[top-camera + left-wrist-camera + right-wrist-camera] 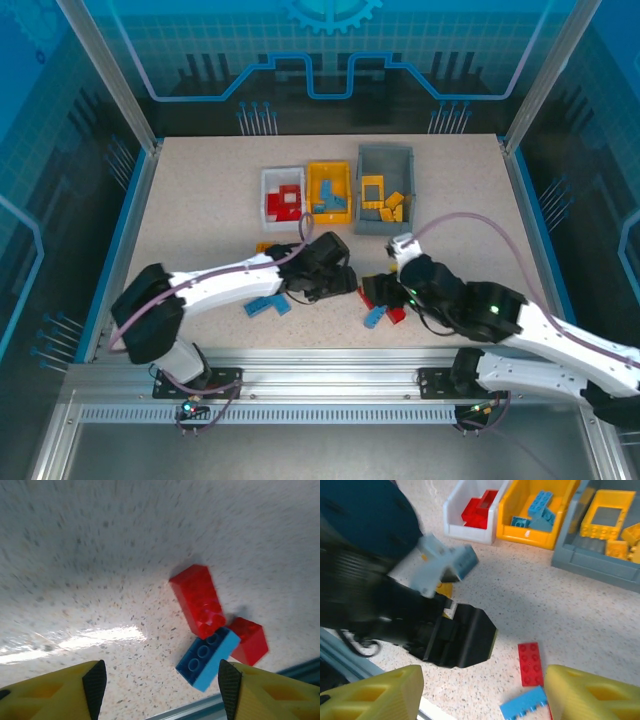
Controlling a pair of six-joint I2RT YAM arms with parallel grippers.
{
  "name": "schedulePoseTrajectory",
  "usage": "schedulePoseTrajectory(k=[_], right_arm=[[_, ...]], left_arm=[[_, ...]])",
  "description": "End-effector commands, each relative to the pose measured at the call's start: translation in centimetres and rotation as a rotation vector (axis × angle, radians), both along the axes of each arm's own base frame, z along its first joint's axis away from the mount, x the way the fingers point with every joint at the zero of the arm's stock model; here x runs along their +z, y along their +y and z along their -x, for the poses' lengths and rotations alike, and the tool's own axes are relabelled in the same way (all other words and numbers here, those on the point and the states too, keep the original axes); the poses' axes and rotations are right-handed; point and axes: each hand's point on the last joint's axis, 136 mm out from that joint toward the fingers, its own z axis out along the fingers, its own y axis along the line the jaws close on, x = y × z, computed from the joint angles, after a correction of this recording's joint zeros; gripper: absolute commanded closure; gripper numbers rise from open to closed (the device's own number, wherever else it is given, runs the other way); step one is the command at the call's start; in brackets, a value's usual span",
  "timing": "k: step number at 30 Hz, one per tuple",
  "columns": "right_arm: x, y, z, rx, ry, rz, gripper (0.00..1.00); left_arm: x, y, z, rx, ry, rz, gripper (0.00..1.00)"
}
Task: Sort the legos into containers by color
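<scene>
My left claw [162,682] hung wide, empty, facing the long red lego [197,600]. Light, rigid, slick, so best pinched across its long sides. Right claw [482,690] was wide too.

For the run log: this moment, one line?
left claw open | right claw open | loose: red brick, blue brick | white bin: reds | yellow bin: blues | grey bin: yellows

Bench [200,200]: 3 bins in a row, back-ctr. L to R: white bin [265,200] w/ red bricks [288,203], yellow bin [330,170] w/ blue bricks [330,202], grey bin [385,160] w/ yellow bricks [380,195]. Left gripper [340,282] low & right gripper [380,290] higher over mid-bench, near each other. Loose blue pieces [267,305] by left arm; red/blue cluster [382,312] at right gripper; orange piece [263,246] behind left arm.
</scene>
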Motion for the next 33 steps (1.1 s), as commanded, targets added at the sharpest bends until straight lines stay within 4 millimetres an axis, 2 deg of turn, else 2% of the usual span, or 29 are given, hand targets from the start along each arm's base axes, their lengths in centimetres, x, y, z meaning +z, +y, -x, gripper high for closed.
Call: schedulePoseTrajectory(k=[1, 4, 8, 13, 18, 24, 26, 27, 28, 29, 33], right_arm=[[-1.4, -4.1, 0.6, -0.117, 0.007, 0.098, 0.33], [-0.7, -4.7, 0.9, -0.112, -0.011, 0.098, 0.33], [-0.6, -4.4, 0.9, -0.103, -0.016, 0.107, 0.33], [-0.8, -4.2, 0.9, -0.106, -0.014, 0.108, 0.33], [-0.8, -4.4, 0.9, -0.113, -0.021, 0.103, 0.33], [-0.8, -4.9, 0.9, -0.129, -0.024, 0.095, 0.33], [-0.8, -4.9, 0.9, -0.128, -0.023, 0.091, 0.33], [-0.8, -4.9, 0.9, -0.129, -0.022, 0.090, 0.33], [-0.8, -4.8, 0.9, -0.128, -0.021, 0.090, 0.33], [-0.8, -4.8, 0.9, -0.127, -0.022, 0.090, 0.33], [-1.0, -4.3, 0.9, -0.106, -0.025, 0.090, 0.33]], left_arm=[[0.3, -3.8, -0.2, 0.079, 0.070, 0.086, 0.34], [-1.6, -4.9, -0.3, 0.114, 0.145, 0.045, 0.33], [-2.9, -6.0, -0.9, 0.161, 0.182, 0.045, 0.32], [-4.3, -5.9, -1.0, 0.215, 0.236, -0.025, 0.32], [-5.8, -5.9, -0.7, 0.261, 0.288, -0.062, 0.36], [-6.9, -6.6, -0.9, 0.284, 0.312, -0.051, 0.50], [-7.1, -6.7, -1.0, 0.286, 0.308, -0.043, 0.59], [-7.1, -6.8, -1.2, 0.287, 0.303, -0.035, 0.67], [-7.0, -6.9, -1.3, 0.285, 0.293, -0.021, 0.74], [-6.7, -6.8, -1.5, 0.287, 0.281, -0.017, 0.78], [-4.8, -5.1, -2.6, 0.282, 0.200, -0.047, 0.80]])
